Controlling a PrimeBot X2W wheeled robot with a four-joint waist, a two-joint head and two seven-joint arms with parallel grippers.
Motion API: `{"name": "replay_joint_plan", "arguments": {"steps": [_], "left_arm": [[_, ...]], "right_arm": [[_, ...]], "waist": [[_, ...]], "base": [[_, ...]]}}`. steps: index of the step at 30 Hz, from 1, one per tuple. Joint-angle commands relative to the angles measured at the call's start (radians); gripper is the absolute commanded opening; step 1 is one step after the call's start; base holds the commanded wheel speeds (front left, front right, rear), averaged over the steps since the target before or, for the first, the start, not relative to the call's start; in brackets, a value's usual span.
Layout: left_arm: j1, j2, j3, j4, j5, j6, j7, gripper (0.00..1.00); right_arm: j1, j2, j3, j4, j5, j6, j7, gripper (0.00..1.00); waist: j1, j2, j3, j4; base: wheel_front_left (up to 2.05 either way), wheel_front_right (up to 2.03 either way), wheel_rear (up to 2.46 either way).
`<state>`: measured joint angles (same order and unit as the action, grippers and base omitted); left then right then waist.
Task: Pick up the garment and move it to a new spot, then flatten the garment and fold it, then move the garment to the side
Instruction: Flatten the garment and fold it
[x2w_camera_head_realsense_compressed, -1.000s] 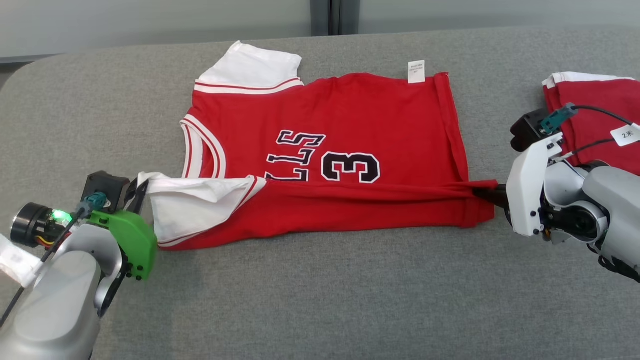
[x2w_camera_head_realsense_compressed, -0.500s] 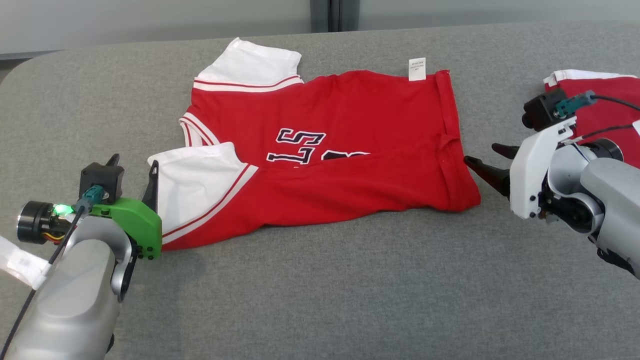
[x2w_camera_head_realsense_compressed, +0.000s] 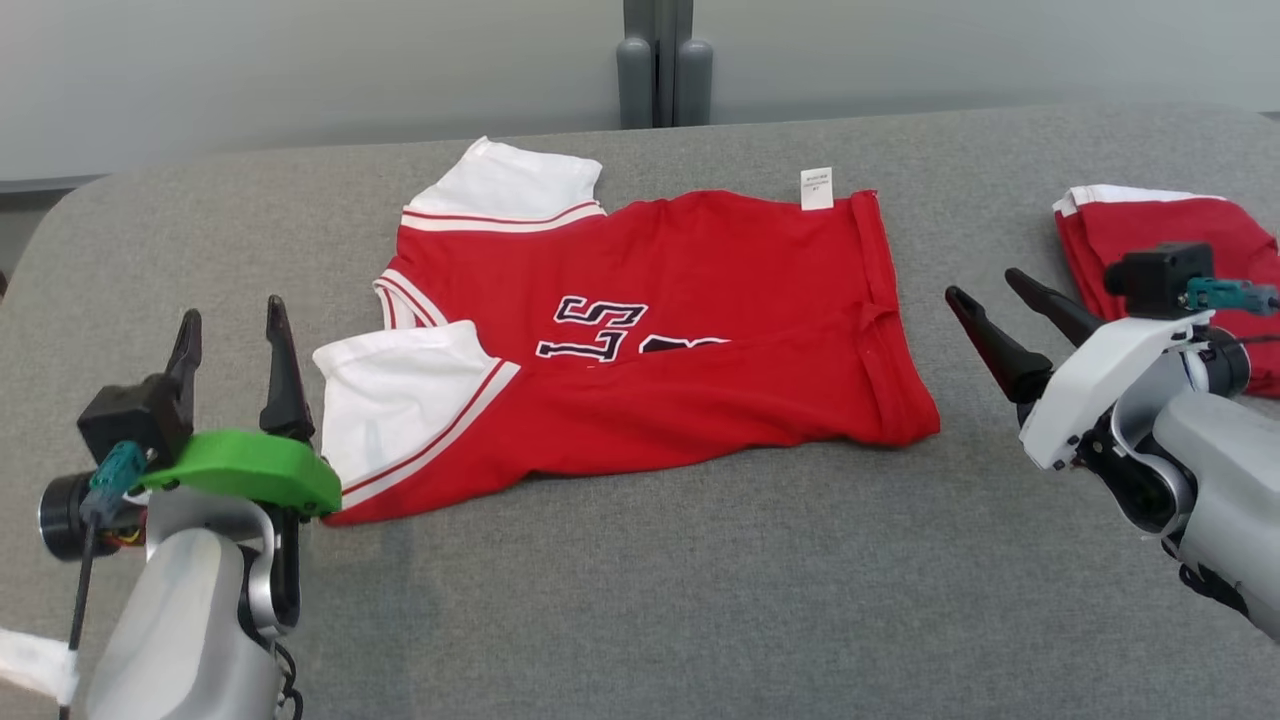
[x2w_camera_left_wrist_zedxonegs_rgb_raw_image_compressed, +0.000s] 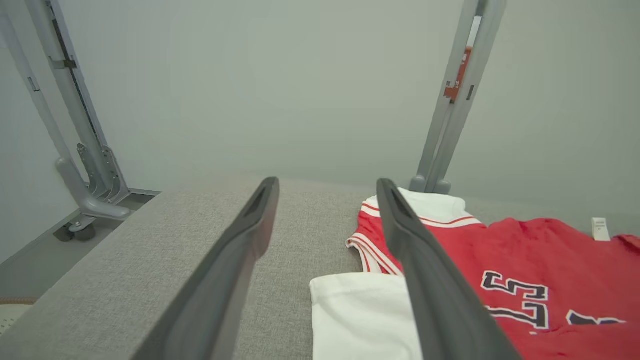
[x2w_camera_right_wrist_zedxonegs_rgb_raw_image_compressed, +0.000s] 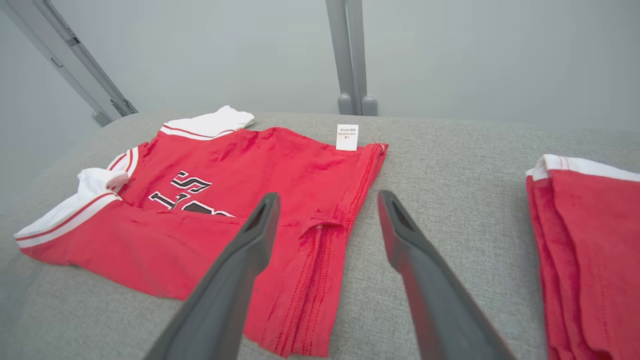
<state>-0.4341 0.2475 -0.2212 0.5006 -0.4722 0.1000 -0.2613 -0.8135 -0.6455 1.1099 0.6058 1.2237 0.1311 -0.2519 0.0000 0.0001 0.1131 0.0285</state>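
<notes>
garment (x2w_camera_head_realsense_compressed: 700, 260) on table (x2w_camera_head_realsense_compressed: 600, 600) centre, seemingly folded stack (x2w_camera_head_realsense_compressed: 1150, 220) well apart to its right

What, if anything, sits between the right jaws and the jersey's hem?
Nothing visible. The right jaws stand open, apart from the jersey, with bare grey table between them and its hem. The folded red garment lies on the jaws' other side, away from the jersey.
</notes>
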Motion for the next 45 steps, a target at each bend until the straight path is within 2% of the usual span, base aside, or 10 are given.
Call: {"name": "replay_joint_plan", "arguments": {"steps": [1, 4, 11, 15, 23, 34, 42, 43, 44, 45], "left_arm": [[0.045, -0.017, 0.037, -0.043, 0.017, 0.003, -0.004, 1.0], [0.123, -0.06, 0.107, -0.124, 0.036, -0.012, -0.004, 1.0], [0.276, -0.145, 0.221, -0.247, 0.152, -0.067, -0.004, 1.0], [0.33, -0.176, 0.26, -0.24, 0.198, -0.071, -0.004, 1.0], [0.305, -0.189, 0.287, -0.109, 0.284, -0.068, -0.004, 1.0], [0.184, -0.153, 0.303, 0.218, 0.343, -0.005, -0.004, 1.0], [0.132, -0.149, 0.278, 0.375, 0.352, -0.036, -0.001, 1.0], [0.125, -0.15, 0.272, 0.391, 0.354, -0.042, 0.0, 0.91], [0.114, -0.15, 0.269, 0.398, 0.354, -0.049, 0.0, 0.5], [0.104, -0.151, 0.272, 0.381, 0.349, -0.05, 0.0, 0.3]], "right_arm": [[0.03, 0.015, -0.039, 0.007, -0.037, -0.001, -0.011, 1.0], [0.086, 0.05, -0.23, -0.015, -0.17, -0.001, -0.013, 1.0], [0.397, 0.243, -0.711, -0.212, -0.583, 0.0, -0.013, 1.0], [0.531, 0.358, -0.852, -0.317, -0.741, 0.0, -0.013, 1.0], [0.608, 0.46, -0.9, -0.394, -0.855, 0.0, -0.013, 1.0], [0.592, 0.448, -0.884, -0.388, -0.861, 0.0, -0.013, 1.0], [0.579, 0.434, -0.859, -0.374, -0.875, 0.0, -0.013, 1.0], [0.578, 0.43, -0.855, -0.372, -0.882, 0.0, -0.013, 1.0], [0.579, 0.429, -0.854, -0.369, -0.887, 0.0, -0.013, 1.0], [0.58, 0.43, -0.854, -0.366, -0.889, 0.0, -0.013, 1.0]], "waist": [[0.0, -0.0001, -0.016, -0.008], [0.0, -0.0001, -0.025, -0.016], [0.0, -0.0001, -0.046, -0.037], [0.0, -0.0001, -0.047, -0.045], [0.0, -0.0001, -0.021, -0.076], [0.0, -0.0001, 0.008, -0.118], [0.0, -0.0001, 0.024, -0.135], [0.0, -0.0001, 0.027, -0.134], [0.0, -0.0001, 0.03, -0.132], [0.0, -0.0001, 0.033, -0.129]], "base": [[0.0, 0.0, 0.0], [0.0, 0.0, 0.0], [0.0, 0.0, 0.0], [0.0, 0.0, 0.0], [0.0, 0.0, 0.0], [0.0, 0.0, 0.0], [0.0, 0.0, 0.0], [0.0, 0.0, 0.0], [0.0, 0.0, 0.0], [0.0, 0.0, 0.0]]}}
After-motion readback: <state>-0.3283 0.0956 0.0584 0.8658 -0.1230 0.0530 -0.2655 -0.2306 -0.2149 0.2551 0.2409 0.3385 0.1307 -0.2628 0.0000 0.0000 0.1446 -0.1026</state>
